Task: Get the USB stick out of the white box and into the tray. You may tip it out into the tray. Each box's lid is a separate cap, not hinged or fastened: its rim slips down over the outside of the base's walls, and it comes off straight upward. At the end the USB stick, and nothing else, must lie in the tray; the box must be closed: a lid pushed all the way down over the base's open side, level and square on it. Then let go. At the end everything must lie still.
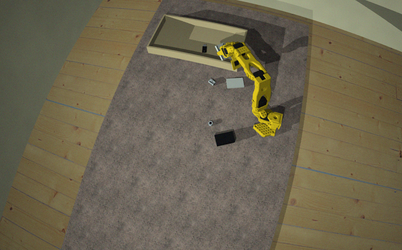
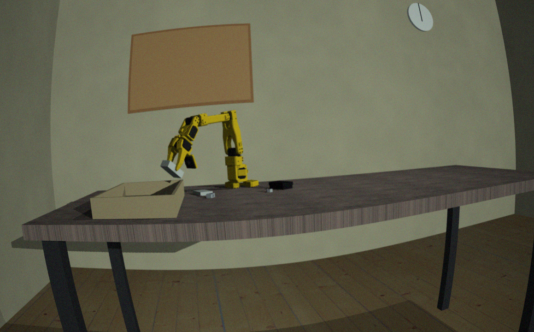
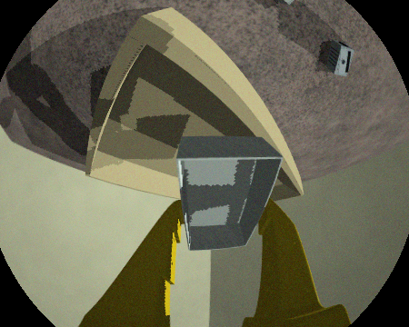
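My gripper (image 1: 221, 52) (image 2: 174, 165) (image 3: 224, 211) is shut on the white box's base (image 2: 171, 168) (image 3: 211, 195), which is tilted above the right end of the tray (image 1: 189, 57) (image 2: 137, 207) (image 3: 243, 88). The wrist view looks into the base's open side, and I see nothing inside. The black USB stick (image 1: 204, 48) lies on the tray floor, near its front wall; it is not visible in the wrist view. The white lid (image 1: 235, 83) (image 2: 202, 192) lies on the table, outside the tray.
A small grey sharpener (image 1: 211, 81) (image 2: 210, 195) (image 3: 342, 60) lies left of the lid in the top view. A metal nut (image 1: 210, 123) (image 2: 269, 190) and a black box (image 1: 224, 138) (image 2: 280, 186) stand farther from the tray, near the arm's base.
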Robot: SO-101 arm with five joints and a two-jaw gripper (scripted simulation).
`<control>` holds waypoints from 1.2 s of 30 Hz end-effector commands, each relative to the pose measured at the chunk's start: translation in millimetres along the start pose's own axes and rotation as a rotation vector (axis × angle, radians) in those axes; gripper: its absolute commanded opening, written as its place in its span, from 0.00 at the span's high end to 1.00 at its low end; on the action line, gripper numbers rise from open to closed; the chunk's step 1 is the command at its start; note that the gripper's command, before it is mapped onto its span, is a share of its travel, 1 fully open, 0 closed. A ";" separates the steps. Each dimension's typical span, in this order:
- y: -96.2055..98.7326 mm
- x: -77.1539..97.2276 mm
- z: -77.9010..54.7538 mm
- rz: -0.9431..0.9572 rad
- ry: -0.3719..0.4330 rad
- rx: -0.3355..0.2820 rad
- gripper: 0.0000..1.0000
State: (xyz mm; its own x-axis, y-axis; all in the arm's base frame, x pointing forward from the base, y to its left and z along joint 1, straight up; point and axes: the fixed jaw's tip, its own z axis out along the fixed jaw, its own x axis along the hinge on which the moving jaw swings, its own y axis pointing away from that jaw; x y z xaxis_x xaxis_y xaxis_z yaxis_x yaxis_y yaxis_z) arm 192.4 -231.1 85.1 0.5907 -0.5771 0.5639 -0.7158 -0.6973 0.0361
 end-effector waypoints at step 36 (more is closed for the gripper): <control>-2.7 -74.7 -36.2 -0.002 -0.510 0.032 0.79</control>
State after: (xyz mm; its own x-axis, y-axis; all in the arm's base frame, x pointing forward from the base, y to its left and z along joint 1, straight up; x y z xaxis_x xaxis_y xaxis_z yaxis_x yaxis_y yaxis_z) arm 136.9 -168.0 58.5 0.7048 -0.7080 0.0449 -0.7088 -0.7054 0.0041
